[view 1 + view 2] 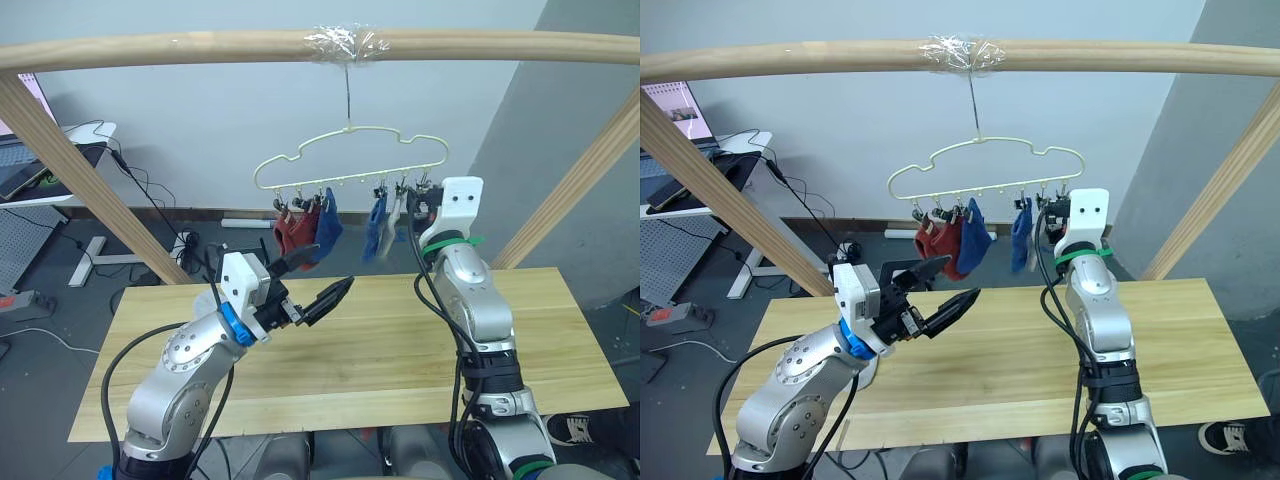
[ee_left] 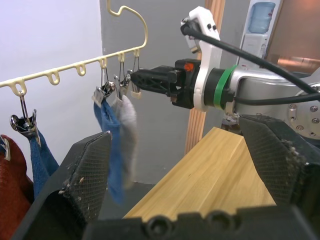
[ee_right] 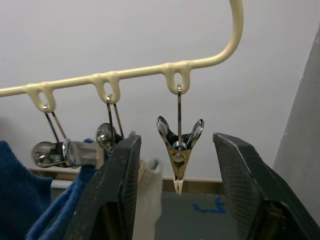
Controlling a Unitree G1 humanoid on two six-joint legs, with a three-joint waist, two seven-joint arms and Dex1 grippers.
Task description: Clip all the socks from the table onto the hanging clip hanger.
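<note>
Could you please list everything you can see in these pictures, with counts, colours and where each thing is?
Clip hanger: one, pale yellow-green, hanging by its hook from the wooden pole.
Wooden pole frame: one, light wood, top bar and slanted legs over the table.
Rust red socks: two, clipped at the hanger's left end.
Blue socks: two, one clipped beside the red ones, one further right.
Light grey sock: at least one, clipped just right of the second blue sock.
Empty metal clip: one, silver, on the hanger's rightmost loop.
Table: one, light wood, below the hanger.
Desk with cables: white, far left behind the frame.
Left gripper: jaws open, above the table.
Right gripper: jaws open either side of the empty clip.
</note>
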